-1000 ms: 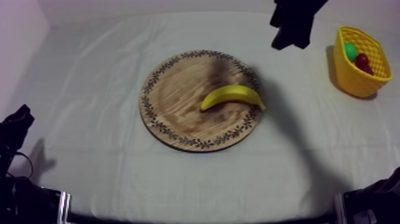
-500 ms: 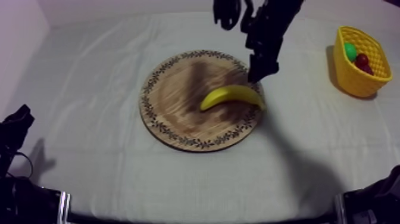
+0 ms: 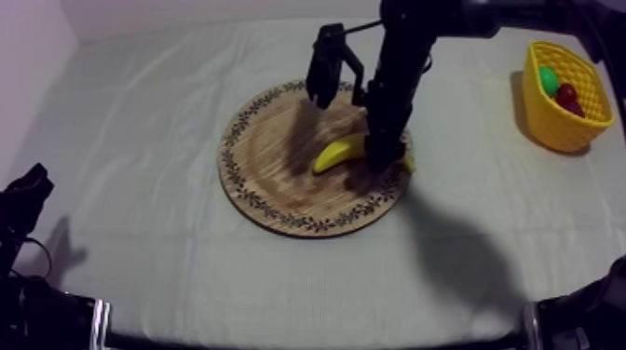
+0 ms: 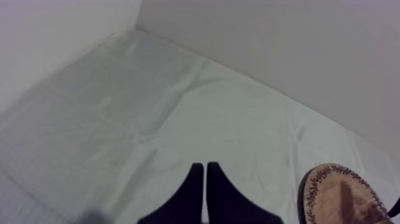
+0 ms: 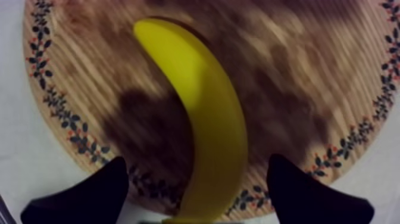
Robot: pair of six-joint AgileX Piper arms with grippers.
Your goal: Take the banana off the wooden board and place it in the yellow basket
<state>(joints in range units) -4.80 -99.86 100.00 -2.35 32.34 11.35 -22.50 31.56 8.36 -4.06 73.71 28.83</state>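
The yellow banana [image 3: 337, 152] lies on the right half of the round wooden board [image 3: 270, 158]. My right arm reaches in from the upper right, and my right gripper [image 3: 382, 156] is down at the banana's right part. In the right wrist view the banana [image 5: 208, 113] runs between the two black fingers [image 5: 89, 193], which stand apart on either side of it without touching; the right gripper [image 5: 196, 162] is open over the board [image 5: 286, 71]. My left gripper [image 4: 204, 174] is shut on nothing, its fingers together above the cloth, and rests low at the left [image 3: 23, 200].
The yellow basket [image 3: 550, 121] stands at the far right of the table, holding a green fruit [image 3: 549, 79] and a small red fruit [image 3: 566, 94]. The board's rim [image 4: 339, 193] lies beside the left gripper's view of the cloth.
My right arm has swung in from the upper right and come down over the board, bringing its gripper to the banana. The banana, the basket and the left arm have not moved.
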